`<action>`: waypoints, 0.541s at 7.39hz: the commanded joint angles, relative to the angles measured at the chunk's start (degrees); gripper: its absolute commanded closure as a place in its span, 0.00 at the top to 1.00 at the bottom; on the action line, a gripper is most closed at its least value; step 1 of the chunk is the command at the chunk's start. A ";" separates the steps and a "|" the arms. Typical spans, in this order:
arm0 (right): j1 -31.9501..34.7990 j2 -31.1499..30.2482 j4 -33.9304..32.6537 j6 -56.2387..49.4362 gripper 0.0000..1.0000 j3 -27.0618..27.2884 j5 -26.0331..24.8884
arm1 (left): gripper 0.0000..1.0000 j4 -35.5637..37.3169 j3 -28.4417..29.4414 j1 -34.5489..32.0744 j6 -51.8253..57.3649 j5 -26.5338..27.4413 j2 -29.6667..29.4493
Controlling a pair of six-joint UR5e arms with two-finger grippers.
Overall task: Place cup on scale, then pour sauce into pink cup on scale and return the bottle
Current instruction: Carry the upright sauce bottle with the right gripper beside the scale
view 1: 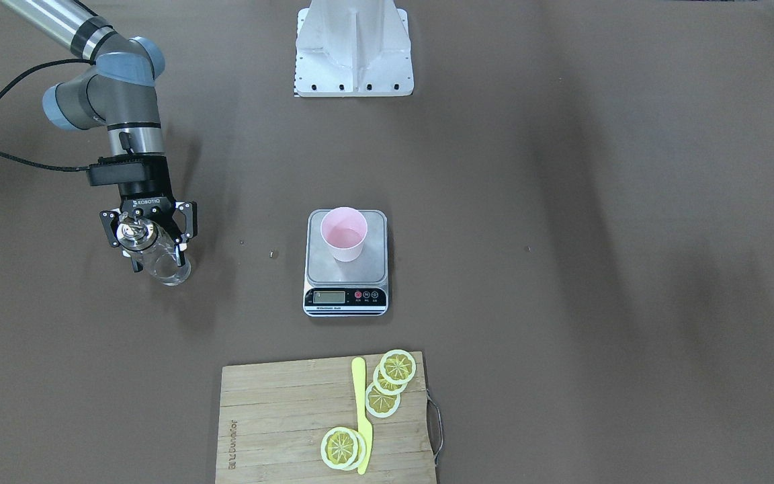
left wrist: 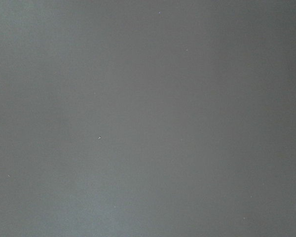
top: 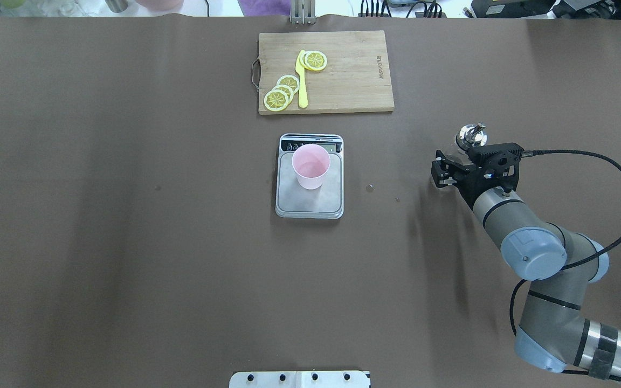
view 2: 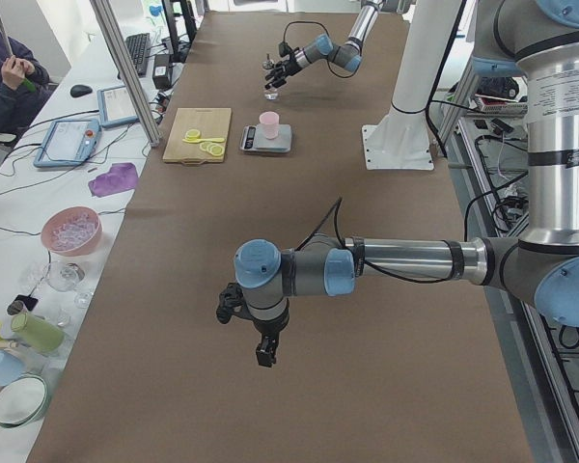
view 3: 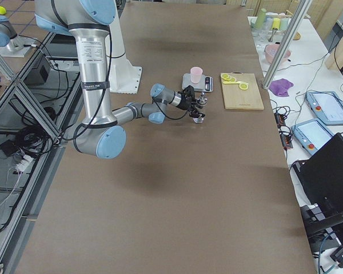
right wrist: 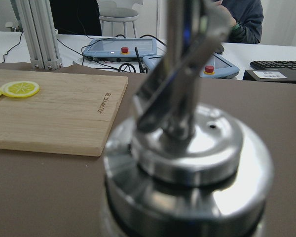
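Far from the scale (view 1: 361,272), the right gripper (view 1: 152,245) clasped the bottle (view 1: 165,265) (left gripper (view 2: 262,355): state untellable); smooth glass could slip and spill.

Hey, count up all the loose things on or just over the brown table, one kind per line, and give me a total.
Pale pink plastic cup: 1
Silver digital kitchen scale: 1
Clear glass bottle with metal spout: 1
Wooden cutting board: 1
Yellow plastic knife: 1
Yellow lemon slices: 5
Total: 10

Pink cup (view 1: 343,233) upright on steel scale (view 1: 375,267); glass bottle (view 1: 160,259) well apart.
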 commanded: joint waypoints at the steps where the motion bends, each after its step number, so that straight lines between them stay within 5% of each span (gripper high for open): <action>1: 0.00 -0.11 0.05 0.39 0.00 -0.15 -0.04 | 0.99 0.00 0.04 0.00 0.00 0.00 0.02; 4: 0.00 0.07 0.14 0.65 0.00 -1.38 -0.48 | 0.99 0.00 -0.04 0.00 0.00 0.00 0.02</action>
